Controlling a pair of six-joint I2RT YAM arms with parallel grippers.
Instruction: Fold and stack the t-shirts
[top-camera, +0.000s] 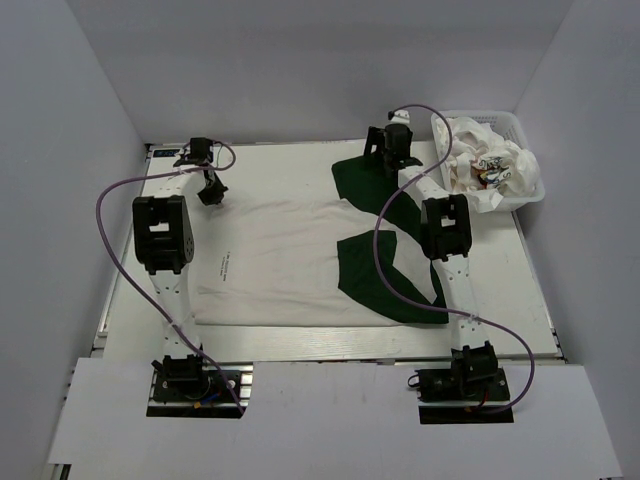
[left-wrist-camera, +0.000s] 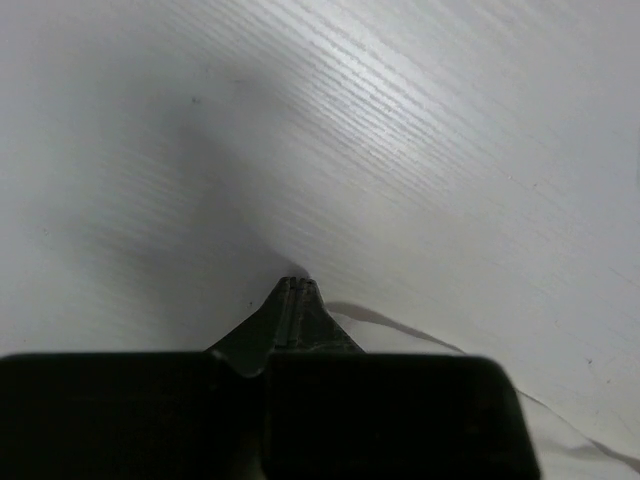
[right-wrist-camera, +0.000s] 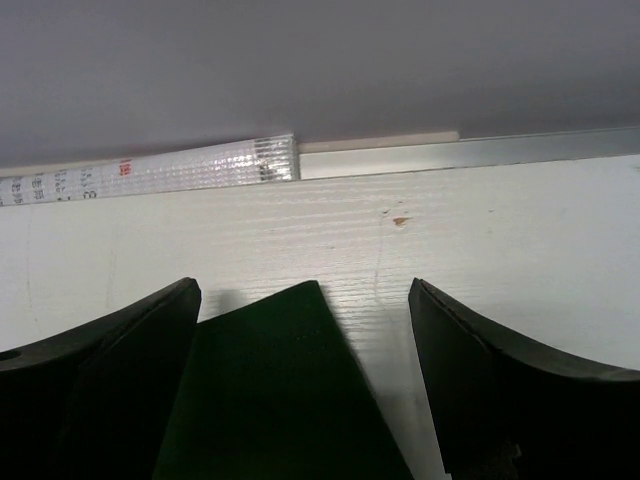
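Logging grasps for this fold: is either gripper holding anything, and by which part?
Left gripper is shut at the t-shirt's far-left corner; whether cloth is pinched cannot be told. Right gripper is open over a green sleeve, holding nothing.

A white tabletop (top-camera: 280, 160) is filling the middle of the scene, with pale grey walls (top-camera: 320, 60) closing it in on the left, far and right sides. A white lattice basket (top-camera: 490, 116) is sitting at its far right corner. A metal rail (top-camera: 330, 345) is running along the near edge, and a white panel (top-camera: 330, 430) is lying nearer still. At the far edge, a silvery strip (right-wrist-camera: 180, 168) with printed marks is lying against the wall
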